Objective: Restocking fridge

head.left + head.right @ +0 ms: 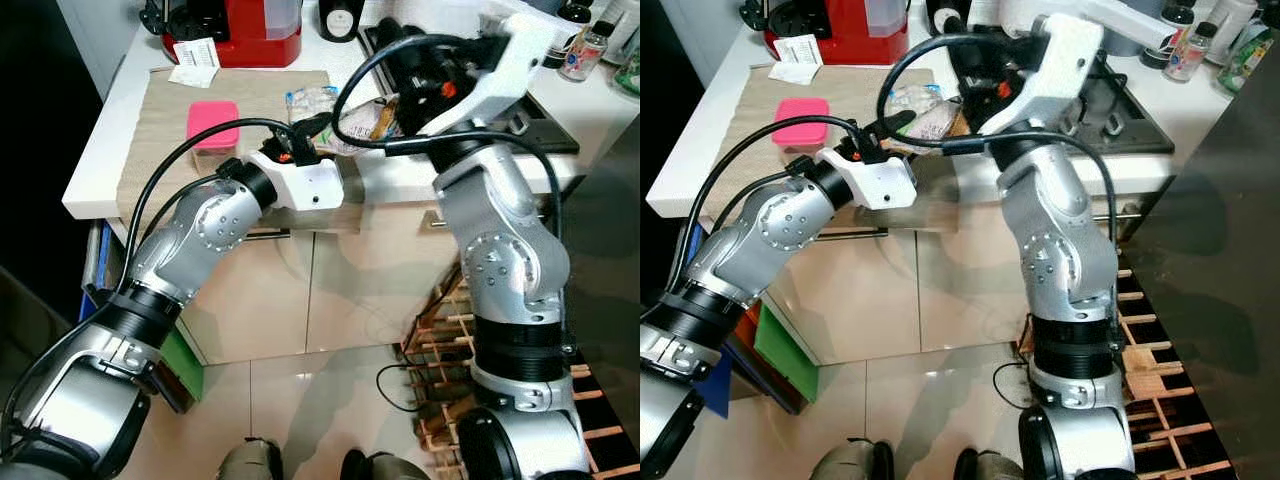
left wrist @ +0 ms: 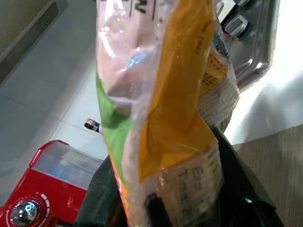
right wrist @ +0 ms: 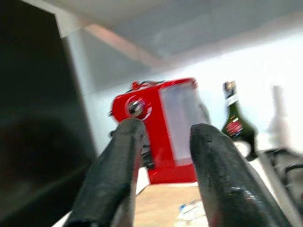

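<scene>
I see the packet (image 2: 161,118) clamped in my left pincer (image 2: 161,208), its long axis running straight out along the fingers, just above the tabletop (image 1: 100,180) near the hob (image 2: 258,42). My right pincer (image 3: 163,175) hangs higher, fingers apart and empty, facing the red machine (image 3: 165,127). The left arm is plainly the nearer, so I judge the carry to the fridge falls to it.

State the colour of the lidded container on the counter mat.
Pink lid on the container, clearest in the left eye view.
</scene>
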